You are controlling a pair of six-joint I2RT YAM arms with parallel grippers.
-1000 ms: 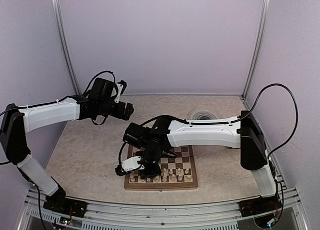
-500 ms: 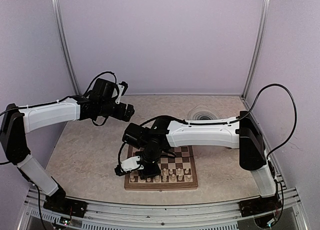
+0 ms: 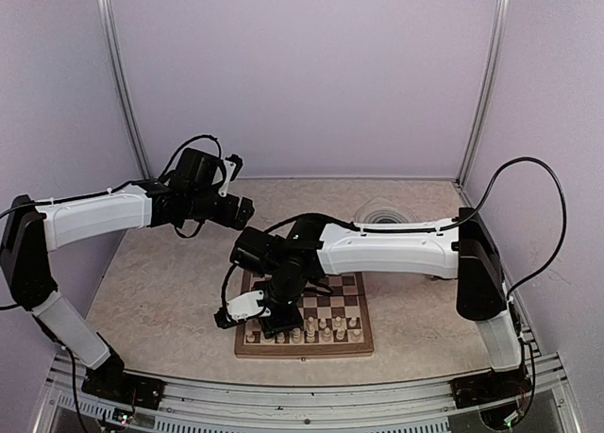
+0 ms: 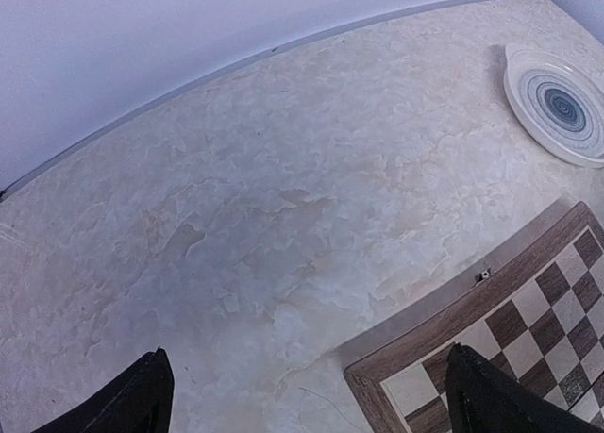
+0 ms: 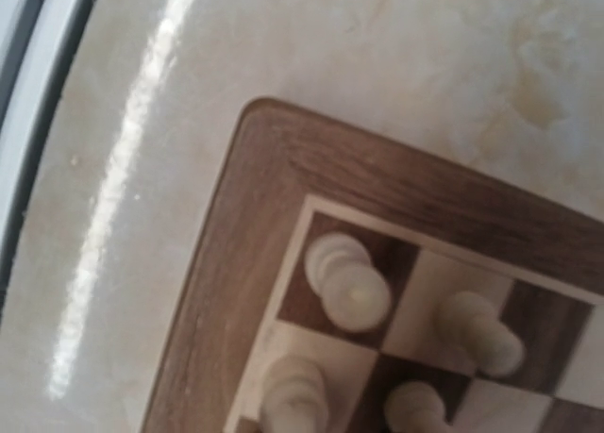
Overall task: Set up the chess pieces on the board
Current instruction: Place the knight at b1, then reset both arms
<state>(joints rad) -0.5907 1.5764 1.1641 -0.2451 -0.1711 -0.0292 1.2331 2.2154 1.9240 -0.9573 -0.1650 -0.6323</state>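
Observation:
The board [image 3: 363, 347] lies at the table's near middle, with several pale chess pieces [image 3: 311, 334] standing in two rows along its near side. My right gripper [image 3: 264, 322] hangs over the board's near left corner. The right wrist view looks down on that corner of the board [image 5: 217, 291]. There a cream piece [image 5: 351, 284] stands on the dark corner square with others [image 5: 481, 334] beside it; no fingers show. My left gripper [image 4: 311, 395] is open above bare table by the board's far corner [image 4: 444, 320], nothing between its fingers [image 4: 142, 400]. In the top view the left gripper [image 3: 243, 208] hovers left of the board.
A round grey-ringed plate [image 3: 382, 212] sits at the back right, and shows as a plate [image 4: 562, 103] in the left wrist view. Walls close the table on three sides; a metal rail runs along the near edge.
The right arm has shifted slightly, its wrist edging a little left and up over the board's near left corner. The left arm has not moved.

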